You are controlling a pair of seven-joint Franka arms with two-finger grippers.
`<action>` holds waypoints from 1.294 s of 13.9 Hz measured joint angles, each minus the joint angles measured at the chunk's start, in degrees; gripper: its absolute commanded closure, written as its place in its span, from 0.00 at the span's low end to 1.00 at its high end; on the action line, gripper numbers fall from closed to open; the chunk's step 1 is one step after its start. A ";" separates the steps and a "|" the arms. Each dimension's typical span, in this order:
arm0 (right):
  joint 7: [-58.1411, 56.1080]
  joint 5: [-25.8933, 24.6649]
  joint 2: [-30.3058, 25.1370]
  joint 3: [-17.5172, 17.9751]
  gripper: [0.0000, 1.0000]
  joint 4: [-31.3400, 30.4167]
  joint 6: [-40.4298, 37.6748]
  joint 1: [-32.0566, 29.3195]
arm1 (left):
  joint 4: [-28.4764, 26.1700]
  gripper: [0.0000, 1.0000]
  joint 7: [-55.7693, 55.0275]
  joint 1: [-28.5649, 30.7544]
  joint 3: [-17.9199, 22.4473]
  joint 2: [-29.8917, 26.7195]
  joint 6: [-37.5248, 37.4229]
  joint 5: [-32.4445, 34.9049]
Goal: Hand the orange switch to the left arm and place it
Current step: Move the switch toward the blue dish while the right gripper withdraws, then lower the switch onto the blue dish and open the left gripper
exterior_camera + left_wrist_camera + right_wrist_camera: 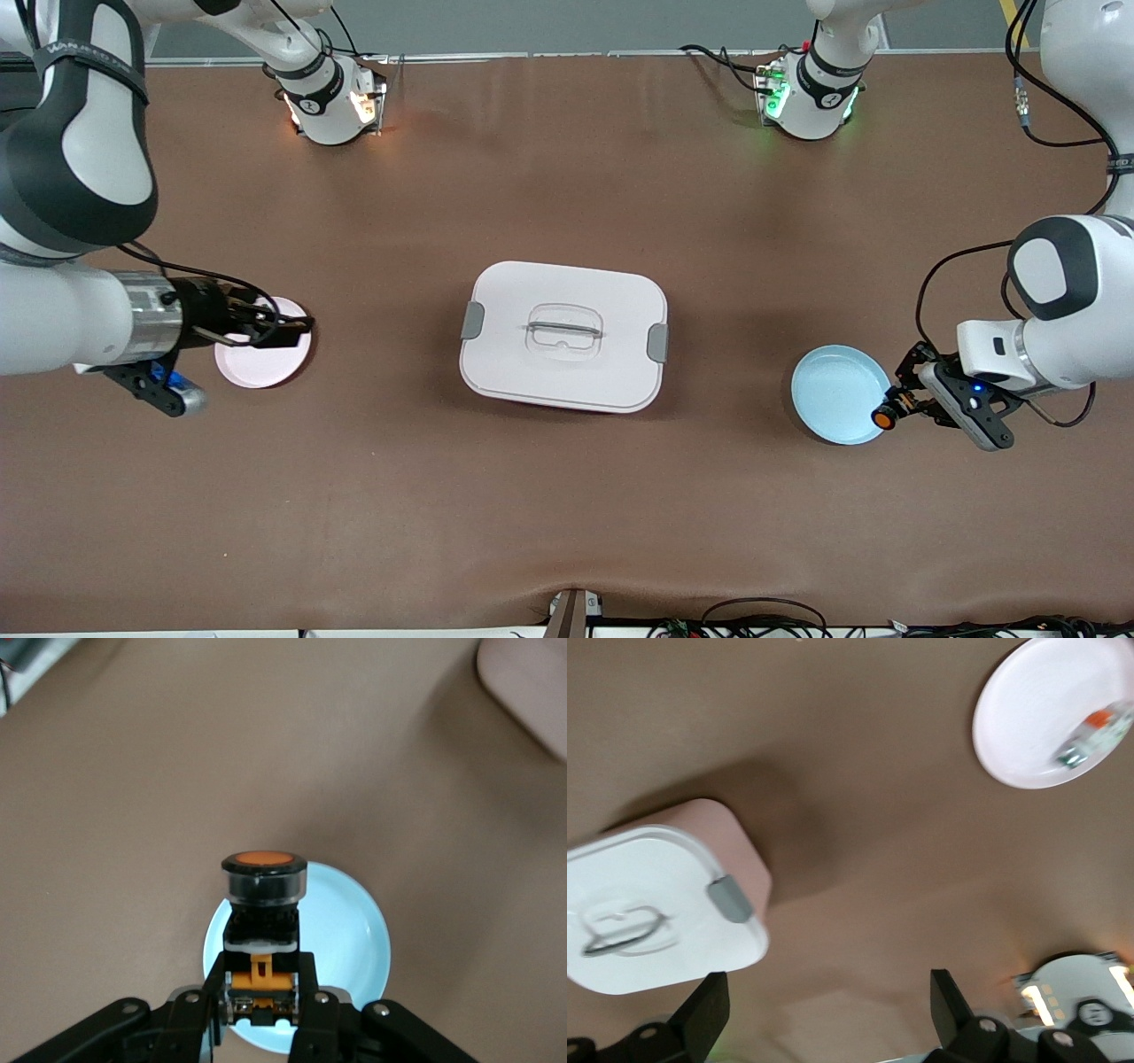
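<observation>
My left gripper (902, 409) is shut on the orange switch (884, 419), a small black button with a round orange cap. It holds the switch in the air over the edge of the blue plate (833, 390). In the left wrist view the switch (263, 890) stands out from the gripper (261, 979) with the blue plate (354, 930) below it. My right gripper (292, 330) is open and empty over the pink plate (257, 363); its fingers (709, 1010) stand wide apart. The white lidded box (563, 335) sits mid-table between the two plates.
The pink plate (1028, 718) holds a small silver, white and red item (1094, 734). The box (656, 904) also shows in the right wrist view. The arm bases (328, 97) stand at the table's farthest edge from the front camera. Cables (762, 620) lie along the nearest edge.
</observation>
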 measured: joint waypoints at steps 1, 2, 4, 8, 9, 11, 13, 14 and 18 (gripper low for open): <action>-2.85 -1.96 -0.38 -0.01 0.00 0.00 -1.12 -0.65 | -0.01 1.00 1.37 0.13 0.01 0.78 0.01 2.07; -5.80 -3.84 -0.76 -0.01 0.00 0.00 -2.12 -1.33 | 0.00 1.00 2.59 0.31 0.01 1.57 0.03 4.23; -11.59 -7.68 -1.49 -0.01 0.00 0.00 -3.81 -2.73 | 0.02 1.00 6.57 0.65 0.02 3.17 0.32 7.61; -23.42 -13.88 -2.51 -0.01 0.00 0.01 -4.71 -4.89 | -0.02 1.00 15.32 0.68 -0.03 7.33 3.30 9.97; -26.63 -15.02 -2.81 -0.01 0.00 0.01 -4.68 -5.34 | -0.02 1.00 17.52 0.64 -0.07 8.32 5.22 11.49; -31.76 -16.22 -3.28 -0.02 0.00 0.01 -3.68 -6.14 | -0.02 1.00 22.41 0.71 -0.05 9.97 7.83 12.33; -34.03 -16.63 -3.39 -0.02 0.00 0.01 -2.60 -6.50 | -0.18 1.00 24.45 0.65 -0.07 10.80 8.09 12.79; -34.39 -16.66 -3.39 0.00 0.00 0.00 -2.27 -6.51 | -0.58 1.00 24.64 0.55 -0.13 10.92 8.09 13.05; -34.53 -16.68 -3.73 0.33 0.00 0.00 -0.03 -6.40 | -3.79 1.00 24.90 0.27 -0.54 10.92 9.96 14.74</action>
